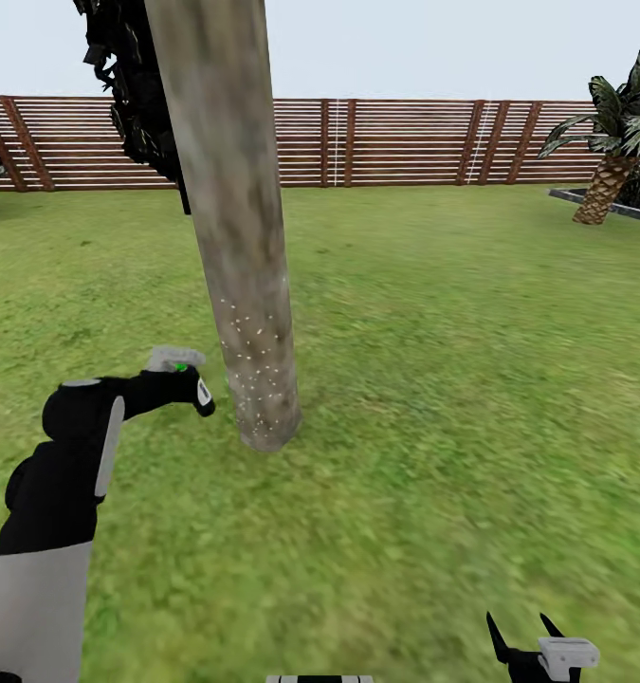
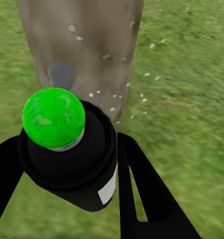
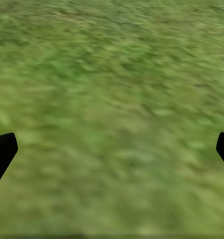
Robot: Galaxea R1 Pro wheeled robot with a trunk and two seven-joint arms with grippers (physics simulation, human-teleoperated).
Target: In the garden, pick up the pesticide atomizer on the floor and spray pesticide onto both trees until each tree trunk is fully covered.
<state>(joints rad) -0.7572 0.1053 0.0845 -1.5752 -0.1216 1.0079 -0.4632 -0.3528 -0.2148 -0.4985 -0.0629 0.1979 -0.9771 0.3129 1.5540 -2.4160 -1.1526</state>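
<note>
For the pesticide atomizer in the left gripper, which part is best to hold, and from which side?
Hold the pesticide atomizer by its dark round body, below the green cap, one finger on each side. The left gripper already grips it so. This probably suits the shape: the body is widest there, and the top stays free to point at the tree trunk.

Bright flat daylight, no hard shadows; grass [image 3: 112,99] blurry.
</note>
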